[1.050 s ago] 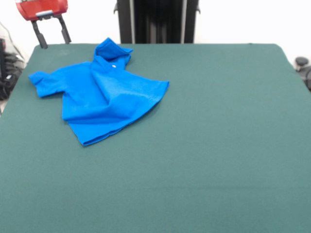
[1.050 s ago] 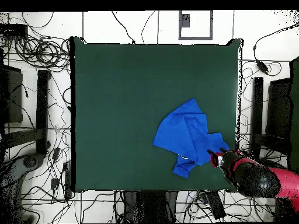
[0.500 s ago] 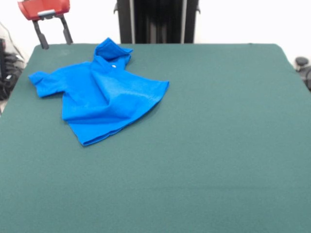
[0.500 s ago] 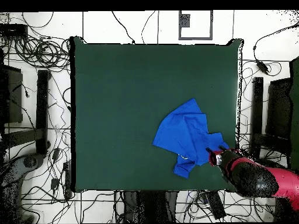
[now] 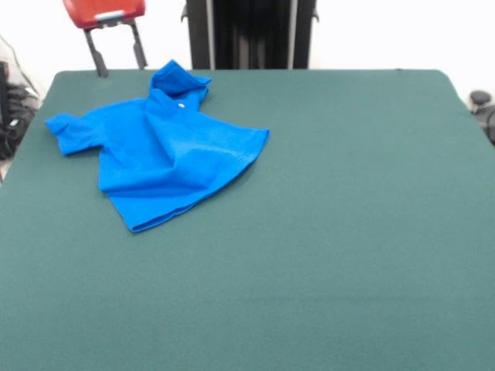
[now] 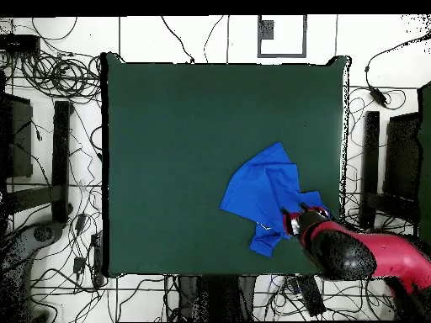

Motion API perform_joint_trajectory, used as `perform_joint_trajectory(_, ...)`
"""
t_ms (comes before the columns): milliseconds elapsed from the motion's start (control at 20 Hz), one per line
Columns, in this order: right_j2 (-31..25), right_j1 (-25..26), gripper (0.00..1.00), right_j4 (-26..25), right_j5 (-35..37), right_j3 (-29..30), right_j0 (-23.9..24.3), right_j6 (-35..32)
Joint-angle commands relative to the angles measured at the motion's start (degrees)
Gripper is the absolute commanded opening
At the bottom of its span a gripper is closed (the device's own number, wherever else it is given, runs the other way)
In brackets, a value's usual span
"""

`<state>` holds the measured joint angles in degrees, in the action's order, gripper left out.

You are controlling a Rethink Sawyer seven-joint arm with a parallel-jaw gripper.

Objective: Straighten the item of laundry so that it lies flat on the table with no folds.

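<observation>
My hand (image 5: 117, 63) hangs at the far edge of the worktop (image 5: 348, 232), its two dark fingers (image 5: 98, 62) spread apart with nothing between them, their tips well above the green cloth. From overhead, my hand (image 6: 295, 223) sits over the edge of the blue T-shirt (image 6: 269, 195), between its collar end and one sleeve, with my red and black arm reaching in from the worktop's corner. The T-shirt (image 5: 158, 151) lies crumpled in the corner of the worktop (image 6: 185, 143) nearest my hand, reaching almost to the middle. One sleeve sticks out flat to the side, the collar part is bunched up towards the edge, and the body is folded over itself with soft ridges running across it
</observation>
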<state>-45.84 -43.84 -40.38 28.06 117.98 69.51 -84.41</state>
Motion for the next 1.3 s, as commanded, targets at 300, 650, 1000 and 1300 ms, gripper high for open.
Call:
perform_joint_trajectory(300,12.2,1.1,1.00,-2.6,-12.3,6.5,-17.2,-15.3)
perform_joint_trajectory(650,19.8,6.7,1.00,-0.4,-19.6,6.6,-24.4,-15.0)
perform_joint_trajectory(1000,24.7,2.1,1.00,3.0,-25.2,13.0,-29.8,-16.9)
perform_joint_trajectory(1300,31.0,-4.0,1.00,5.1,-30.8,19.8,-33.6,-17.2)
